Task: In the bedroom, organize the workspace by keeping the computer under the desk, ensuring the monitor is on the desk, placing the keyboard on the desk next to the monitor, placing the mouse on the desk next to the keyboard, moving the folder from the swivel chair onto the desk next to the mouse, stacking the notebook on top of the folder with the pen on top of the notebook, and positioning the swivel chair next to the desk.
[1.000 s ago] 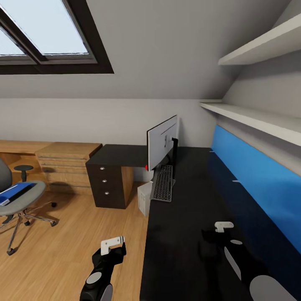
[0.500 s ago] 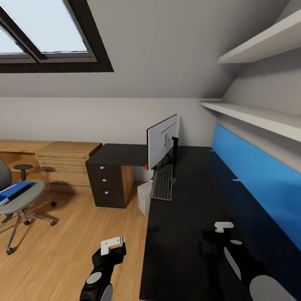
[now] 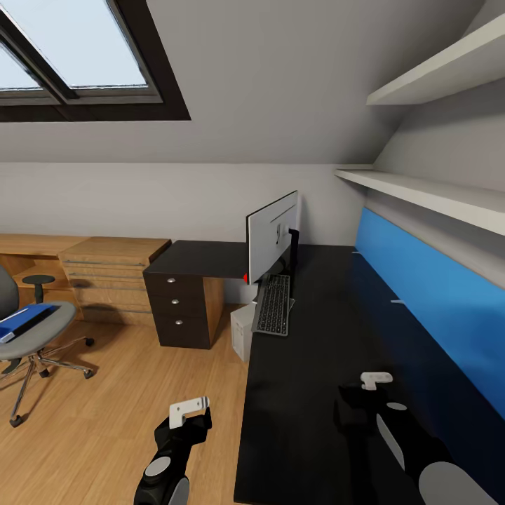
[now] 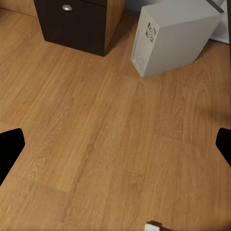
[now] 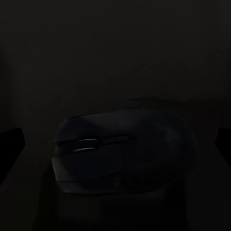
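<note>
Mouse [image 5: 122, 151] seen between spread right gripper [image 5: 115, 144] fingers on desk [image 3: 315, 365]; left gripper [image 4: 115, 149] spread over floor [image 4: 96, 144], computer [image 4: 175, 36] near.

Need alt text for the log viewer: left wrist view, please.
Light grey-white box-shaped computer tower stands on a light wood plank floor, beside a dark drawer unit with a round silver knob. The left gripper's black fingers sit wide apart at the frame edges, holding nothing.
</note>
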{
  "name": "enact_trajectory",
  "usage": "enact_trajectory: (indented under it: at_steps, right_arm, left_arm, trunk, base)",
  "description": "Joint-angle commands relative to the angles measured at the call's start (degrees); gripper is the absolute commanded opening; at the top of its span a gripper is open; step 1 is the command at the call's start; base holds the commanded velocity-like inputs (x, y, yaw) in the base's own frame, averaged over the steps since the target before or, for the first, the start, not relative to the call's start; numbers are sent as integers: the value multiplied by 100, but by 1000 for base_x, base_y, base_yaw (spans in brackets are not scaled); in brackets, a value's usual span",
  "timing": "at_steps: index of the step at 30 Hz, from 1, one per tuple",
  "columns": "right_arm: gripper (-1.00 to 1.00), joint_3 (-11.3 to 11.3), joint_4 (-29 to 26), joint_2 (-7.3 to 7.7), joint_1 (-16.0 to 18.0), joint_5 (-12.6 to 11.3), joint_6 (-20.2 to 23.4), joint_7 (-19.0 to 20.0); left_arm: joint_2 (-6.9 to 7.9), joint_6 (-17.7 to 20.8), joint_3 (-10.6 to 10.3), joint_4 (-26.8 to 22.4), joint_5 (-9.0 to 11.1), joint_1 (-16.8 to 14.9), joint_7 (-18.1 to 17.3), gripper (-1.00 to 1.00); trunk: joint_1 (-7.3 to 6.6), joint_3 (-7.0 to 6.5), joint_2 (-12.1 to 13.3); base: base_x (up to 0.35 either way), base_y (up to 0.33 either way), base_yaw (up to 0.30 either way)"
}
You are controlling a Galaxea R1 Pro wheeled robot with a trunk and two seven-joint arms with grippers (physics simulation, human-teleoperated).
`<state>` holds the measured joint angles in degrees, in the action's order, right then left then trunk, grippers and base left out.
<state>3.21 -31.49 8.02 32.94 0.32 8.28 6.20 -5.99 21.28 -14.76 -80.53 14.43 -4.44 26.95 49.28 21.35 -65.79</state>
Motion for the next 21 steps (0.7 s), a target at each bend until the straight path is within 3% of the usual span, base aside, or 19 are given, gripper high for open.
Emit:
enact_trajectory:
  at_steps: [1,12,17,21]
  right_arm:
    - [100,35,-10,-3,2,4,34,37]
    - [100,117,-10,-2,2,10,34,-61]
    - [100,118,-18,-2,2,4,29,-79]
    - [100,119,-29,-2,2,4,27,-66]
  left_arm:
    - [2,14,-10,-7,51,-4,47,100]
    - [2,12,-10,-7,51,-4,47,100]
    - [2,14,-10,-7,51,-4,47,100]
    - [2,16,-10,-7,51,-4,47,100]
  trunk:
    - [0,7,-4]
    - [0,7,-4]
    - [110,97,-205]
    - [110,97,-205]
  base:
    - [0,0,0]
    - [0,0,0]
    - [0,0,0]
    - [0,0,0]
